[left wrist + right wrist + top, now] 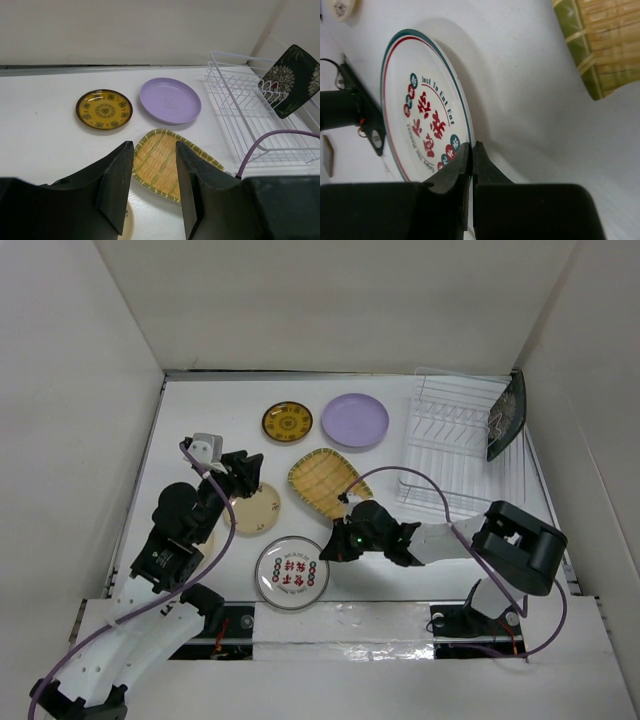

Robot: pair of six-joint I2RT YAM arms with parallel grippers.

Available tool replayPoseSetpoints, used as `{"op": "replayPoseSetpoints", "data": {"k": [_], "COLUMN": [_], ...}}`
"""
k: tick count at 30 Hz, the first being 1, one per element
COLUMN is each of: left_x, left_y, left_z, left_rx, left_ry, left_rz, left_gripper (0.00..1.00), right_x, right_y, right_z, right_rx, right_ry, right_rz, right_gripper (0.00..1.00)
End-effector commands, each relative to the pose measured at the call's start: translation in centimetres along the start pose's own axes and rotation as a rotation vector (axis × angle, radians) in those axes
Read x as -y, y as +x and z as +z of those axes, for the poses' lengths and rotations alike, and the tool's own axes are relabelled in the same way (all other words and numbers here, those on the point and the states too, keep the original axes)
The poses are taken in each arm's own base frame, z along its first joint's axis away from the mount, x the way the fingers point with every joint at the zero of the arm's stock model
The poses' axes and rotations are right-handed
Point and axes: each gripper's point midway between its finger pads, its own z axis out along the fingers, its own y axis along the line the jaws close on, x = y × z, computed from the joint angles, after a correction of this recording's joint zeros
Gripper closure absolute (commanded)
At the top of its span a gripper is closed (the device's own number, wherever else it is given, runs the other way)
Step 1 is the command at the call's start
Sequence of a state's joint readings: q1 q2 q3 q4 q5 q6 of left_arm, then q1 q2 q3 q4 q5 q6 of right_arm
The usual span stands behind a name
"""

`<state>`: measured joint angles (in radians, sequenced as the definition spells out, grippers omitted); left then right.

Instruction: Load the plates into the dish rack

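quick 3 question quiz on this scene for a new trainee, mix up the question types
1. True or false: a dark plate already sits in the dish rack.
2. Which plate lies closest to the right arm's fingers?
A. the lavender plate
B. the white plate with red characters
C. the brown-and-yellow plate
3. In one word: which arm's fingers stand open?

Key
1. True: it leans at the rack's right end.
2. B: the fingertips are right beside its rim.
3. Left: the left arm's fingers are apart, while the right ones are shut.
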<state>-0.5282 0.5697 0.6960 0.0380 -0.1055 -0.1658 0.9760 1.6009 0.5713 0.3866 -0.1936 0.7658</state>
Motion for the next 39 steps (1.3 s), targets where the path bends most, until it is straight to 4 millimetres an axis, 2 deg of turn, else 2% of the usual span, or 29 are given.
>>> {"op": "replayPoseSetpoints", "data": {"k": [1,3,4,6,7,8,9,10,11,13,14,15,16,17,18,19,20,21,22,23,24,25,26,28,30,31,34,36,39], "left_x": [1.3,1.9,2.1,2.4,3.0,3.6,4.1,4.5,5.4,6.1,6.4,6.8,7.0,7.1,7.5,7.6,7.6,7.7,7.8,7.8,7.5,7.5,7.2,7.4,7.6,7.6,7.6,7.5,7.3], "left_y": [-2.3,-2.8,-3.3,-3.7,-3.8,-3.9,-3.9,-3.6,-3.5,-3.3,-3.0,-2.8,-2.9,-2.6,-2.5,-2.7,-2.6,-2.6,-3.1,-2.8,-3.1,-3.4,-3.5,-3.7,-3.6,-3.6,-3.7,-3.9,-4.0], "left_z": [-0.7,-1.1,-1.5,-1.9,-2.2,-2.5,-2.6,-2.7,-3.1,-3.5,-3.7,-3.9,-4.4,-4.7,-5.1,-5.8,-6.2,-6.7,-7.5,-7.7,-7.9,-8.4,-8.4,-8.7,-8.7,-8.7,-8.9,-9.0,-9.0], "left_rx": [0.071,0.081,0.094,0.108,0.106,0.099,0.092,0.076,0.064,0.053,0.046,0.034,0.040,0.036,0.036,0.052,0.054,0.064,0.096,0.099,0.116,0.133,0.141,0.146,0.143,0.145,0.150,0.160,0.163], "left_ry": [0.063,0.099,0.109,0.125,0.161,0.194,0.221,0.243,0.295,0.339,0.356,0.382,0.396,0.411,0.437,0.450,0.460,0.469,0.480,0.479,0.462,0.465,0.451,0.462,0.469,0.468,0.473,0.463,0.454], "left_rz": [-0.018,-0.023,-0.027,-0.030,-0.037,-0.041,-0.044,-0.043,-0.044,-0.045,-0.046,-0.051,-0.052,-0.052,-0.051,-0.049,-0.048,-0.049,-0.045,-0.045,-0.048,-0.050,-0.051,-0.054,-0.054,-0.054,-0.055,-0.054,-0.057], "left_gripper": [0.64,0.63,0.63,0.62,0.62,0.62,0.62,0.62,0.62,0.62,0.62,0.63,0.63,0.64,0.64,0.65,0.65,0.65,0.66,0.66,0.66,0.66,0.66,0.66,0.65,0.65,0.64,0.64,0.63], "right_x": [-0.2,-1.1,-2.6,-4.3,-4.7,-5.7,-5.4,-3.9,-3.0,-1.4,-0.1,0.1,0.8,2.1,2.8,3.7,5.8,6.1,7.6,8.5,9.3,10.5,10.4,10.7,11.8,12.7,14.0,15.6,18.0], "right_y": [-0.3,-1.0,-2.5,-4.7,-6.8,-10.4,-12.7,-14.3,-19.5,-22.9,-24.7,-27.6,-28.8,-30.0,-32.1,-32.8,-33.3,-33.6,-34.8,-34.8,-35.1,-35.5,-35.9,-36.6,-37.1,-37.2,-37.6,-37.6,-37.2], "right_z": [-1.0,-2.0,-3.4,-5.4,-7.7,-9.8,-11.6,-13.5,-17.9,-22.1,-24.7,-28.1,-29.9,-32.7,-35.4,-37.2,-39.0,-41.5,-43.1,-44.6,-45.3,-44.9,-46.5,-46.9,-47.4,-46.8,-46.6,-45.3,-44.7], "right_rx": [0.030,0.049,0.082,0.146,0.217,0.316,0.395,0.435,0.621,0.741,0.833,0.931,0.958,1.029,1.086,1.093,1.116,1.151,1.128,1.125,1.090,1.015,1.038,1.005,0.956,0.855,0.790,0.739,0.707], "right_ry": [-0.007,-0.016,-0.035,-0.040,-0.006,0.008,0.056,0.148,0.248,0.377,0.478,0.536,0.613,0.750,0.847,0.961,1.141,1.215,1.343,1.455,1.529,1.609,1.666,1.713,1.807,1.885,1.941,1.941,1.930], "right_rz": [0.012,-0.002,-0.036,-0.081,-0.119,-0.126,-0.130,-0.145,-0.104,-0.103,-0.086,-0.063,-0.094,-0.075,-0.053,-0.081,-0.060,-0.052,-0.058,-0.039,-0.047,-0.060,-0.039,-0.086,-0.090,-0.130,-0.161,-0.177,-0.162], "right_gripper": [1.00,1.00,1.00,1.00,1.00,1.00,1.00,1.00,1.00,1.00,1.00,1.00,1.00,1.00,1.00,1.00,1.00,1.00,1.00,1.00,1.00,1.00,1.00,1.00,1.00,1.00,1.00,1.00,1.00]}}
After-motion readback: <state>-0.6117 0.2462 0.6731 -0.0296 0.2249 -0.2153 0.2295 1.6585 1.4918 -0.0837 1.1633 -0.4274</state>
